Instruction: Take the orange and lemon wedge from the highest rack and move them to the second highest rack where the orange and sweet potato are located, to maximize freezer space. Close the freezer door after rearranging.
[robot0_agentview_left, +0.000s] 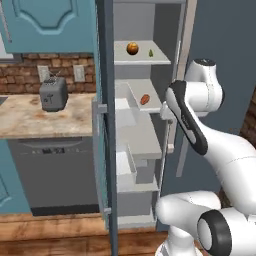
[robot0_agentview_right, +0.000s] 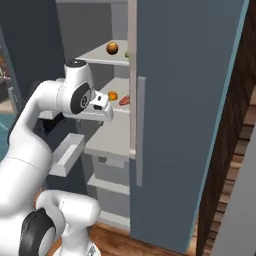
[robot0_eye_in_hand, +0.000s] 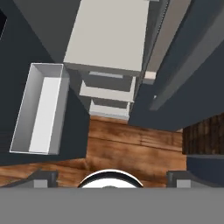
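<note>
Find the gripper (robot0_eye_in_hand: 112, 176) spread wide and empty, pointed down past a white door bin (robot0_eye_in_hand: 38, 111) toward the wooden floor, hanging just in front of the second highest rack (robot0_agentview_right: 112, 85).

Count two things left to fetch from the highest rack (robot0_agentview_left: 142, 60): an orange (robot0_agentview_left: 132, 48) about midway along it, and the lemon wedge (robot0_agentview_left: 151, 52) apart from it, nearer the right edge. See a second orange (robot0_agentview_right: 113, 95) and the sweet potato (robot0_agentview_right: 124, 100) lying close together near the front edge of the second highest rack.

Judged next step: go up for the fruit on top.

- Draw back from the lower rack first, then rise clear of its front edge before reaching in, to avoid nudging the orange lying there.
- Turn the wrist from downward to level, or come down from above if room allows under the freezer (robot0_agentview_left: 145, 20) ceiling.
- Take the orange across its widest part, centred between the fingers; expect rolling if touched on one side only.
- Keep clear of the lemon wedge during that reach; tiny, easily flicked to the back.
- Set each down on a bare part of the lower rack, away from the fruit already there.
- Leave the freezer door (robot0_agentview_left: 106, 150) for last.
</note>
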